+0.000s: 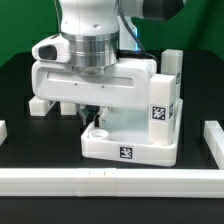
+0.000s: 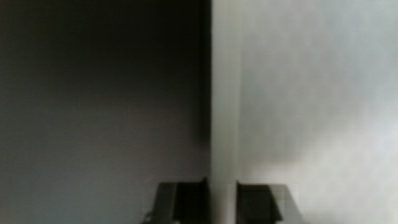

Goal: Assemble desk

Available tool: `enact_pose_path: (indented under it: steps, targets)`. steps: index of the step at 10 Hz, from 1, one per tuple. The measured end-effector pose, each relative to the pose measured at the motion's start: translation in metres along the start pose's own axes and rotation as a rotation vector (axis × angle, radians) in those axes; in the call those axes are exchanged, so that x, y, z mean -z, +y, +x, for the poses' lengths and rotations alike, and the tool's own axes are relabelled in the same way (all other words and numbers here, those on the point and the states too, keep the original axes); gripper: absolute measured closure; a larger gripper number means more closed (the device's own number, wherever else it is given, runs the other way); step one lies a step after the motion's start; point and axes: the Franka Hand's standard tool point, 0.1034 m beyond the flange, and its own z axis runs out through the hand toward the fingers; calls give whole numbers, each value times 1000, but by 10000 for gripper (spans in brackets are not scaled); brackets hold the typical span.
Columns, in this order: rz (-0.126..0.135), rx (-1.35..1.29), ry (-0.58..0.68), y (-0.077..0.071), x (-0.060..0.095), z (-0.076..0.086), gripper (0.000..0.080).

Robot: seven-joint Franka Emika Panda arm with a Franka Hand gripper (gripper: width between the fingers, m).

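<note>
Nearest your wrist camera, the two dark fingers [image 2: 178, 203] of the gripper [image 2: 210, 204] are pressed together on a thin white edge of the desk top [image 2: 302, 100], which runs straight between them. In the exterior view the gripper comes down onto that top from above, and its wide white body hides much of it from you. One leg [image 1: 40, 105] stands near on that view's right. A second leg [image 1: 172, 63] stands behind on its right. A long white rail [image 1: 110, 180] borders the front.
</note>
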Motion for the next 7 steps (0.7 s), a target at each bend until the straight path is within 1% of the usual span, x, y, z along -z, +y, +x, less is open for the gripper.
enact_pose_path:
  steps: [1,2,4,5,7]
  targets:
    - [-1,64,0,0,0,0,736]
    - [-8,119,2,-5,0,2,736]
    - [-21,236,16,-15,2,15,736]
    - [-24,305,19,-16,2,18,736]
    - [-30,417,14,-12,1,17,736]
